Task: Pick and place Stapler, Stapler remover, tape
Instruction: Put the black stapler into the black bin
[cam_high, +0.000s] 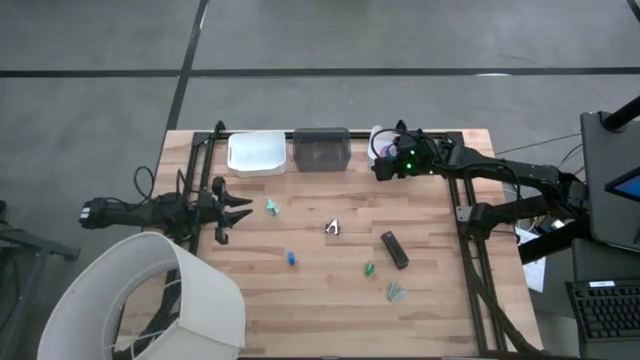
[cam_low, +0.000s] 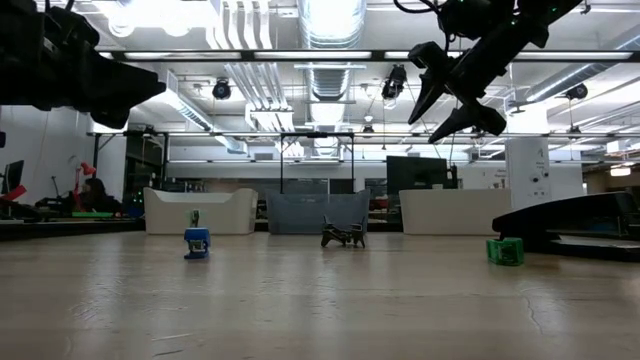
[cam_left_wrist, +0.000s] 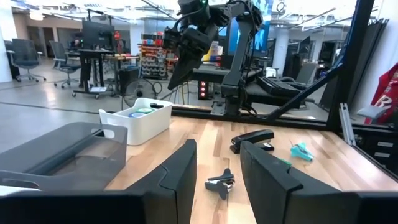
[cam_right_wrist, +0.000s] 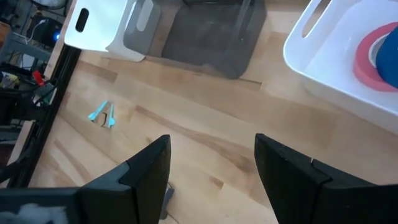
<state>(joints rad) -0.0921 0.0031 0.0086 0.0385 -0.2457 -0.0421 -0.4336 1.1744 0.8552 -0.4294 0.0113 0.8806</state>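
Right gripper (cam_high: 384, 166) raised at the far right of the table, above the white bin (cam_right_wrist: 323, 56) there; fingers spread apart, nothing between them. A pink tape roll (cam_right_wrist: 373, 57) lies flat in that bin, with a blue roll just beside it at the picture's edge.

Left gripper (cam_high: 240, 209) at the left edge of the table, pointing toward the centre, fingers apart and empty.

Black stapler (cam_high: 394, 250) lies flat on the right half of the wooden table (cam_high: 330, 300); long axis diagonal, running from far-left to near-right, between the silvery staple remover (cam_high: 332, 228) and the right frame rail. Which end is the hinge cannot be told.

Small green object (cam_high: 369, 269) just left of the stapler's near end. Small blue object (cam_high: 291, 258) well left of it, standing on the table. Teal staple remover (cam_high: 271, 207) near the left gripper; another teal one (cam_high: 396, 292) near the front edge.

Grey bin (cam_high: 321, 149) and second white bin (cam_high: 256, 153) along the far edge
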